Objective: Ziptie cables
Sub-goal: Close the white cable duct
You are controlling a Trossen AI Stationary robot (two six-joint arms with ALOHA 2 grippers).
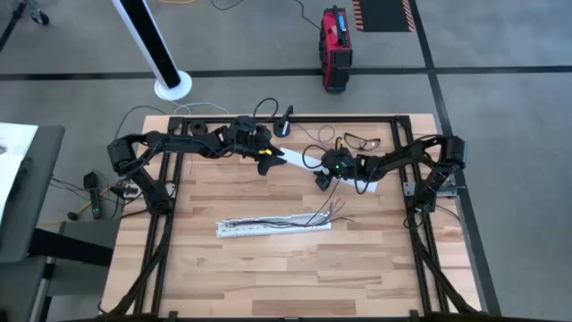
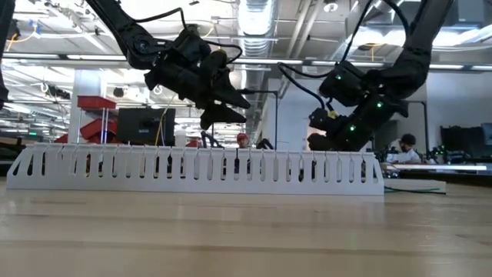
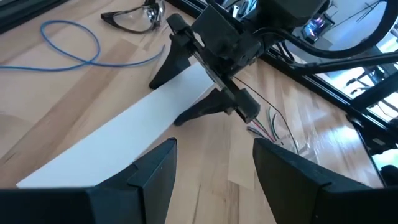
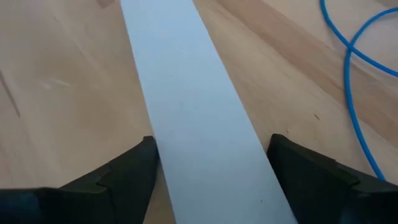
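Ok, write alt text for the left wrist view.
The left claw, open, hovers over one end of a flat white strip on the wooden table, while the right claw, open, straddles the strip's far end. Thin cables lie beyond it, with a blue cord and glasses farther off.

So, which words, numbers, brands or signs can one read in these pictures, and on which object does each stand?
No text can be read in any view.
Red case on the floor: possibly a label, too small to read.
Paper sheet left of the table: faint marks, too small to read.
Striped mat on the floor: orange and black warning stripes only, no words.
Flat white strip: blank.
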